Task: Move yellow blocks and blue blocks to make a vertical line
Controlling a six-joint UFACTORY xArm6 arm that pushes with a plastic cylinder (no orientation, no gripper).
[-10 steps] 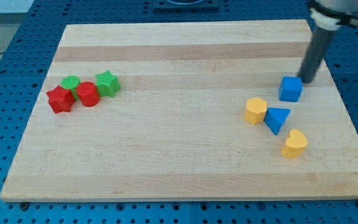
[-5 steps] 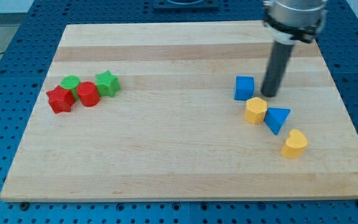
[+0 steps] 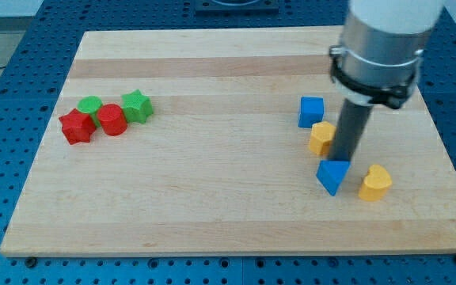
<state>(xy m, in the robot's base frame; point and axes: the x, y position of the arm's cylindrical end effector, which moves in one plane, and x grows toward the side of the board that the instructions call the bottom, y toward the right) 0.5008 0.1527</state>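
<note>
Blue triangle point(image 3: 332, 176) shifted down-left, off edges.

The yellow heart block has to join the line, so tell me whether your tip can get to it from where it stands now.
Probably yes. My tip sits just above the blue triangular block, and the yellow heart block lies to the view's right of it with bare board between, nothing blocking that side.

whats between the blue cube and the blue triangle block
In the camera view, the yellow block sits between the blue cube and the blue triangle block, with my tip just right of it.
</note>
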